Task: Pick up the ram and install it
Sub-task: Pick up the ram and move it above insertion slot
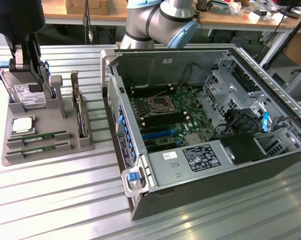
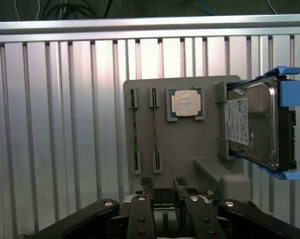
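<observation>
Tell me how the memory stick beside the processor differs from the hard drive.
The memory stick is a thin, narrow green strip; the hard drive is a boxy silver block with blue rails. The memory stick sits low in its slots; the hard drive stands tall, propped up. Both rest on the gray holder.

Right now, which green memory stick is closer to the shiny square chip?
The inner ram stick, in the slot right beside the square chip. The outer ram stick lies one slot further away, at the edge of the grey holder.

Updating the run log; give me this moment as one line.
gripper open, above tray | ram sticks both in tray slots | computer case lid off
</observation>
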Controlling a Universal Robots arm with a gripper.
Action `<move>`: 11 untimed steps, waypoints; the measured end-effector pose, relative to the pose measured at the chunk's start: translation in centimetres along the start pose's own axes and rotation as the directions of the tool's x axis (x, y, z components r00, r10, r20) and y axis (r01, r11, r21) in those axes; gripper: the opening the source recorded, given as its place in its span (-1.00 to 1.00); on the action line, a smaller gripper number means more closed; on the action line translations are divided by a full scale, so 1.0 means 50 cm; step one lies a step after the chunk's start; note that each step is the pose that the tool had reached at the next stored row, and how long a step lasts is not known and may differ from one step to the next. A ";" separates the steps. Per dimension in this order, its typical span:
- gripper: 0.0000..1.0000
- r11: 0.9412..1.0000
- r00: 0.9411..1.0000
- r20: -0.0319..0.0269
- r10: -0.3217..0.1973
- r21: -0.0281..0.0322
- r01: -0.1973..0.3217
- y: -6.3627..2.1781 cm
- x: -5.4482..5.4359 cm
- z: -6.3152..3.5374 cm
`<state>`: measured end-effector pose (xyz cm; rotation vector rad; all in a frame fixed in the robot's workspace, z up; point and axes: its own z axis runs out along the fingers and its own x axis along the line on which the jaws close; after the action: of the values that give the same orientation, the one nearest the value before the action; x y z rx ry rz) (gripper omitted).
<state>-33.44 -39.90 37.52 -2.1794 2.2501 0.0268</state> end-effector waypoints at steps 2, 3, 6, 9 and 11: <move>-0.40 1.000 1.000 0.000 0.000 0.000 0.000 0.000 0.000 0.002; -0.40 1.000 1.000 0.000 0.000 0.000 0.000 0.000 0.000 0.003; -0.40 1.000 1.000 0.000 0.000 0.000 0.000 0.000 0.000 0.006; -0.40 1.000 1.000 0.000 0.000 0.000 0.000 0.000 0.000 0.009; -0.40 1.000 1.000 0.000 0.000 0.000 0.000 0.000 0.000 0.011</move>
<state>-33.44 -39.90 36.99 -2.1794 2.2501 0.0268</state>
